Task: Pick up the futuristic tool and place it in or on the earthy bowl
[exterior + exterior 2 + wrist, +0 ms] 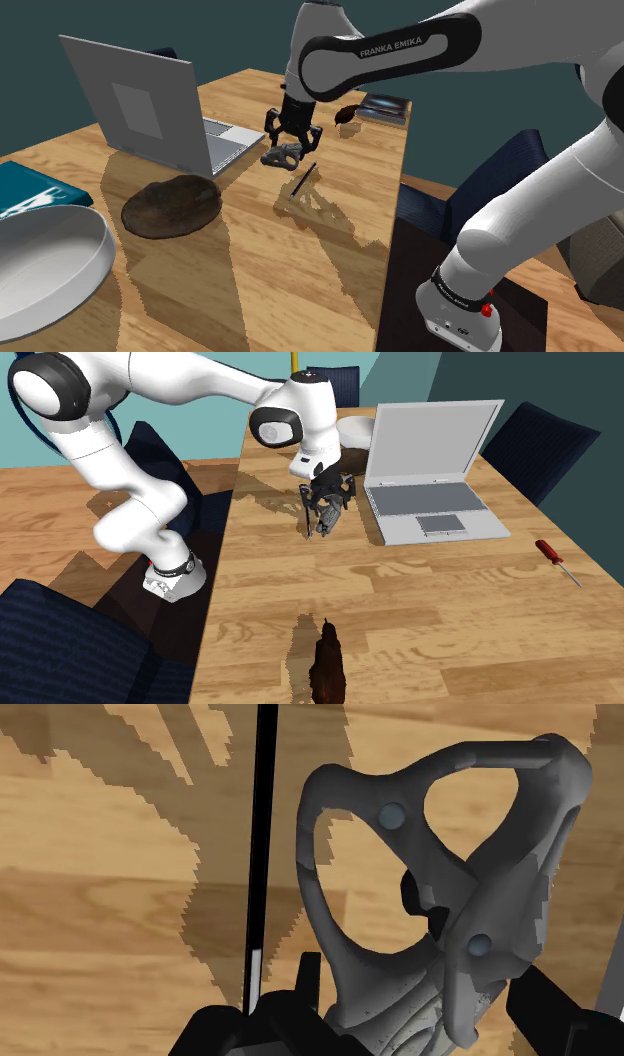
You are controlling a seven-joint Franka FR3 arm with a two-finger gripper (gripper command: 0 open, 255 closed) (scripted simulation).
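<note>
The futuristic tool [283,156] is a grey, curved piece with open loops and small round studs. It hangs just above the wooden table [330,270], beside the laptop's keyboard. My gripper [290,143] is shut on it from above. In the wrist view both fingers clasp the tool [460,894] at its narrow lower end, with the gripper [420,1004] around it. In the second exterior view the gripper [328,502] and tool [327,518] sit beside the laptop. The earthy bowl [172,206] is dark brown, shallow and rough, lying behind the laptop's screen.
An open grey laptop [150,110] stands beside the tool. A thin black rod [304,178] lies under the gripper. A large white bowl [40,265], a teal book [25,190], a dark book [385,106], a small brown object [327,662] and a red screwdriver [555,560] share the table.
</note>
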